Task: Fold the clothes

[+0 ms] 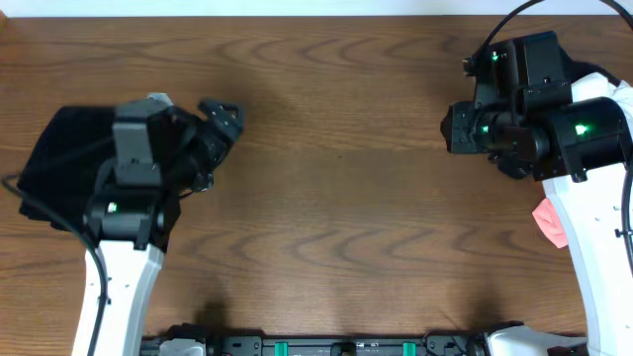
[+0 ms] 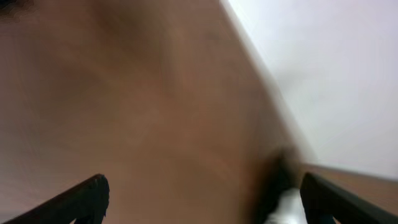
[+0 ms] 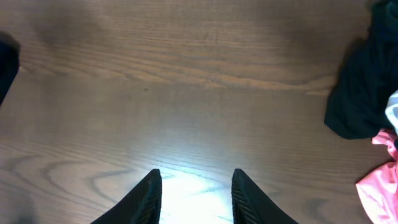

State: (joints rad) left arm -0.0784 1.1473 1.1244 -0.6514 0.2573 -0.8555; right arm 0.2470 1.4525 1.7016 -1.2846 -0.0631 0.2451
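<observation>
Our left gripper (image 1: 223, 119) is released, with its two fingers spread wide apart. It hangs over the bare brown tabletop (image 1: 336, 198). The left wrist picture is very blurry, so we can only see the two dark finger tips at the bottom corners.

Just behind this gripper, on the left side of the tabletop, lies a black cloth (image 1: 54, 148). It looks flat, with straight edges, like a tilted square. Our left arm (image 1: 124, 247) covers part of it.

Our right gripper (image 3: 196, 177) is released too. Its fingers stand a little apart above the wood, which shines bright there.

Off to the side of it we see a dark cloth (image 3: 364, 87) in a lumpy heap. A pink cloth (image 3: 379, 183) sits crumpled right beside that heap. From above, just a bit of pink peeks out beside our right arm (image 1: 593, 257), near the right edge of the tabletop.
</observation>
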